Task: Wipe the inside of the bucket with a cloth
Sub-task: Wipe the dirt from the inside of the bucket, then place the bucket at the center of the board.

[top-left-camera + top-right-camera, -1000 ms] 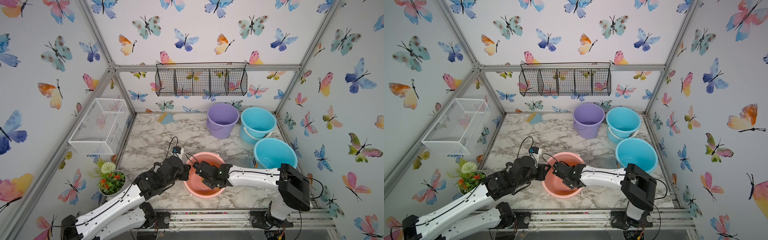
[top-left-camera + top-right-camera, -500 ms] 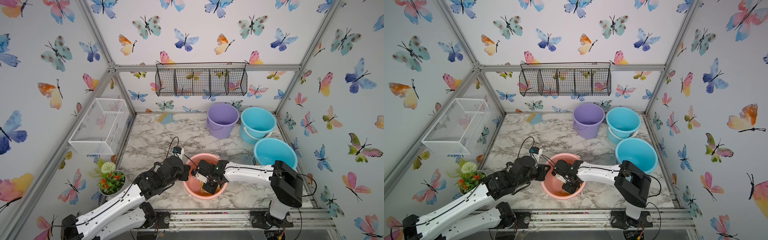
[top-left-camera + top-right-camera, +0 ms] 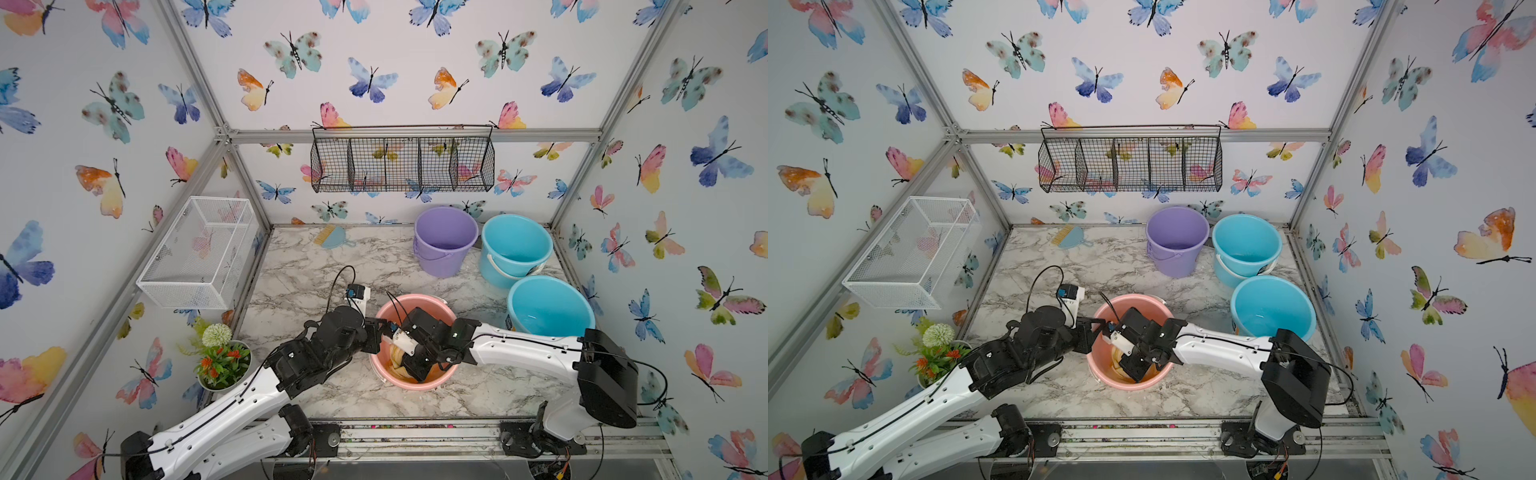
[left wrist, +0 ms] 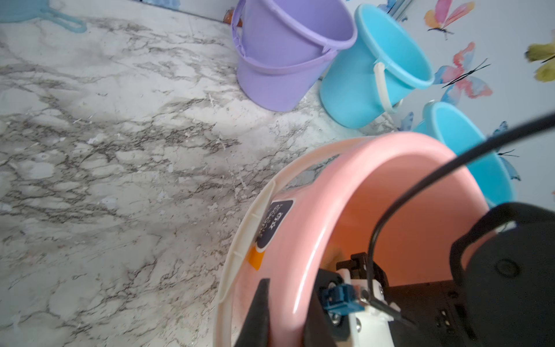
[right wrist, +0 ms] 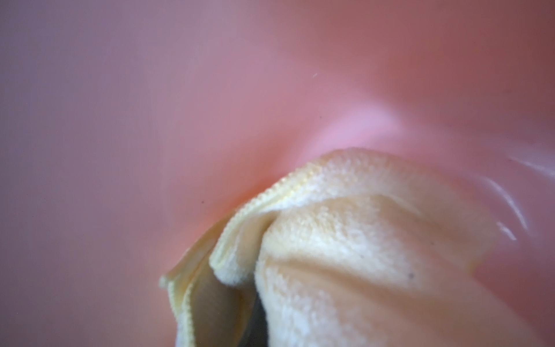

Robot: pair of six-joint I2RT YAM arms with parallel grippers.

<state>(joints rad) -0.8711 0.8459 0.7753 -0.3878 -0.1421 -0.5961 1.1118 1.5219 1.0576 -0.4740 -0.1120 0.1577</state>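
Pink bucket (image 3: 417,296) (image 3: 1128,296) (image 4: 390,144): round, glossy, smooth plastic that tapers downward. It stands upright at the near middle of the tabletop, with a cream handle folded down its outside and a dark sticker on the wall.
Cloth (image 3: 397,358) (image 3: 1120,360) (image 5: 345,255): pale yellow terry with a nubbly pile and a ribbed stitched hem. It is bunched in soft folds inside the pink bucket, low against its left inner wall.
Right gripper (image 3: 415,366) (image 3: 1134,365): reaches down into the bucket's mouth from the right. It is clenched on the cloth, which presses on the pink plastic in the right wrist view.
Left gripper (image 3: 376,332) (image 3: 1090,332) (image 4: 285,318): pinches the bucket's left rim, with one black finger outside the wall and one inside.
Tabletop (image 3: 311,266): white marble pattern with grey veins, flat and matt.
Purple bucket (image 3: 440,262): the same tapered plastic shape, at the far right.
Blue buckets: one (image 3: 498,272) with a white handle just right of the purple one, and a wider one (image 3: 548,309) nearer, close to the right wall.
Black wire basket (image 3: 403,166): long, with a fine grid and several compartments, hung on the far wall.
White mesh basket (image 3: 199,253): box-shaped, on the left wall.
Potted plant (image 3: 220,361): spiky green leaves, orange blooms and a pale round pompom flower, at the near left.
Blue dustpan (image 3: 334,237): small, at the far edge.
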